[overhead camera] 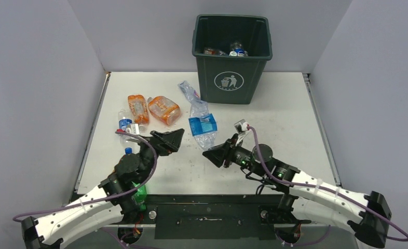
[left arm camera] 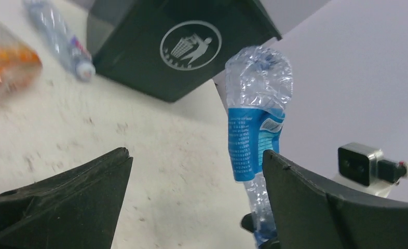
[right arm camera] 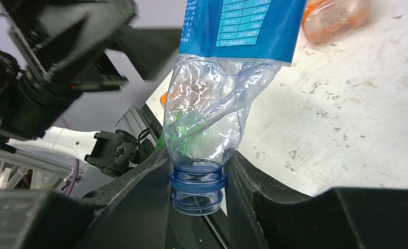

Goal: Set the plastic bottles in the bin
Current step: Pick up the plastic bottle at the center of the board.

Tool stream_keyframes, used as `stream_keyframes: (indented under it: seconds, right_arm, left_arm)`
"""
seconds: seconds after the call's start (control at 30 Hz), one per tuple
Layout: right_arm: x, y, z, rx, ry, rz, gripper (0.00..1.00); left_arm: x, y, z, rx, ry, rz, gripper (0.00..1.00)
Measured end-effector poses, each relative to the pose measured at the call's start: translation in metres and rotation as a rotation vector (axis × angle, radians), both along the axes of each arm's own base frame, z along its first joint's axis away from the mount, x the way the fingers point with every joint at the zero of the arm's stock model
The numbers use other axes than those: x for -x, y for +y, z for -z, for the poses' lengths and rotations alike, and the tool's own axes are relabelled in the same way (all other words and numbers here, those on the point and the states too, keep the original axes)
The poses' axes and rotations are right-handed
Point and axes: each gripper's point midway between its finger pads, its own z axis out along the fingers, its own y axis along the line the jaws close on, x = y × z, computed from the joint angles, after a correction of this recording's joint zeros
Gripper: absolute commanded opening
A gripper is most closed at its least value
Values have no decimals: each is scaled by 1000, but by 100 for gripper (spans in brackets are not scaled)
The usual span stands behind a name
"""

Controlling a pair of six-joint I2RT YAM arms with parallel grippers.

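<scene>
Between the two hands, over the middle of the surface [overhead camera: 280, 119], a crushed bottle [overhead camera: 202, 127] is gripped at its neck by the right hand [overhead camera: 217, 154]. The left hand [overhead camera: 171, 139] is spread wide, holding nothing. The bottle is judged light, thin-walled and easily dented, and stiffest at the neck. The bin [overhead camera: 233, 78] stands just beyond.

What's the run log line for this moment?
right pincer: shut on neck of crushed clear blue-labelled plastic bottle | left pincer: open, empty

Dark green bin [overhead camera: 254, 72], white logo [overhead camera: 228, 81]; clear bottle [left arm camera: 258, 78], blue label [left arm camera: 254, 140]; 2 orange bottles [overhead camera: 164, 110].
</scene>
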Motion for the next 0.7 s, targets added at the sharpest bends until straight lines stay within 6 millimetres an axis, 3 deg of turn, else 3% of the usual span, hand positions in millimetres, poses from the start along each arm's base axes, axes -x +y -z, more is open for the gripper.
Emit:
stream_keyframes:
  seconds: [0.17, 0.27, 0.33, 0.47, 0.7]
  right_arm:
    - [10, -33, -26, 77, -36, 22, 5]
    - [15, -42, -34, 162, -25, 9, 5]
    - [20, -46, -32, 224, -6, -9, 5]
    - [29, -54, -23, 349, 37, -58, 5]
    - [39, -59, -8, 483, 82, -132, 5]
  left_arm:
    - [8, 14, -82, -317, -331, 23, 96]
    - [13, 9, -112, -508, -497, 62, 96]
    - [18, 3, -112, -656, -608, 114, 96]
    - [32, -13, -91, -962, -831, 244, 96]
    - [32, -24, -50, -1440, -1032, 375, 96]
